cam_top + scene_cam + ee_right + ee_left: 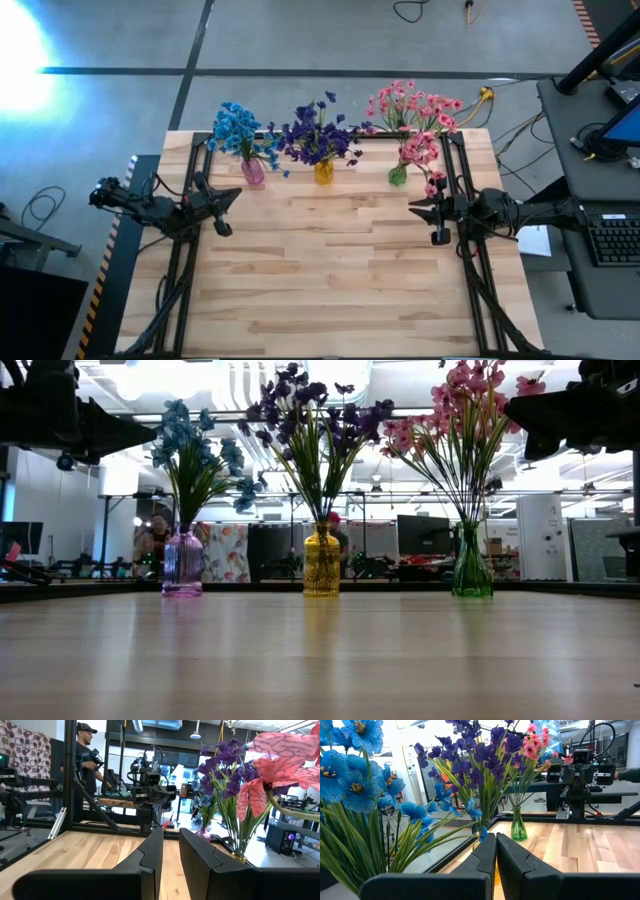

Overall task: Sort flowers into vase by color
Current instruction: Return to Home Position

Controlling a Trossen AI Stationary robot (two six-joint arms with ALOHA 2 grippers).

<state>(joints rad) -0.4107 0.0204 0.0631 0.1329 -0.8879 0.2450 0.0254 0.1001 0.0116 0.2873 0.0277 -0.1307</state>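
The right gripper [171,832] fills the foreground, its two dark fingers [150,857] a narrow gap apart, empty, over the wooden table [75,855]. A pink flower [280,765] hangs blurred, close to the lens. Behind it stand purple flowers [225,765] in a yellow vase [240,856], then blue flowers [202,802] in a pink vase [204,834]. In the frame's centre, across the table, is the left arm [147,785]. A person [87,755] in a cap stands beyond it.

Pale wooden table [330,290], grey side desk [565,170] with keyboard [615,243], person in a cap [89,755] beyond.
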